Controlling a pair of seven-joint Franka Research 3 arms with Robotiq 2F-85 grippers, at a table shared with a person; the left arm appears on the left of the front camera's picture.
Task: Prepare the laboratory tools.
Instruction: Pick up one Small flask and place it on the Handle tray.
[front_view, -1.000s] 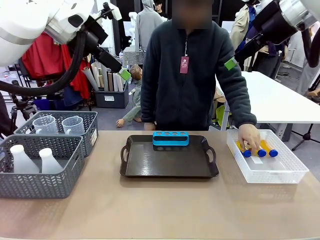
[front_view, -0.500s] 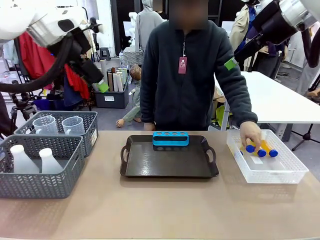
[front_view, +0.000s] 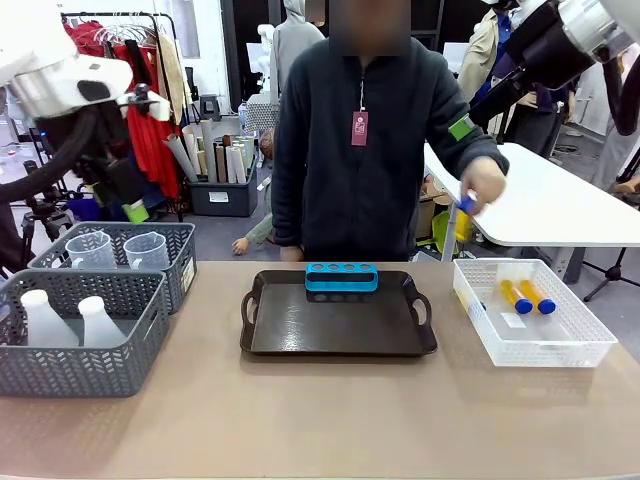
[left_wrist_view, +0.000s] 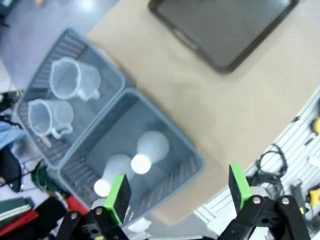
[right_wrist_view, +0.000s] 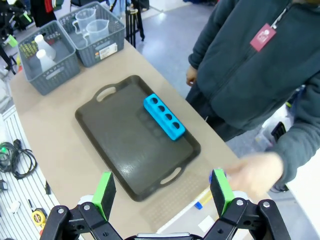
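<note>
Two conical flasks stand upright in the near grey basket, left end of the tabletop — light plastic, prob. slick & tippy, so grip at the narrow neck. Left pincer hangs above them, spread wide, empty; right pincer likewise spread, high over the tray.

Two flasks, two beakers, three tubes, two baskets, one tray, one rack, one bin.
</note>
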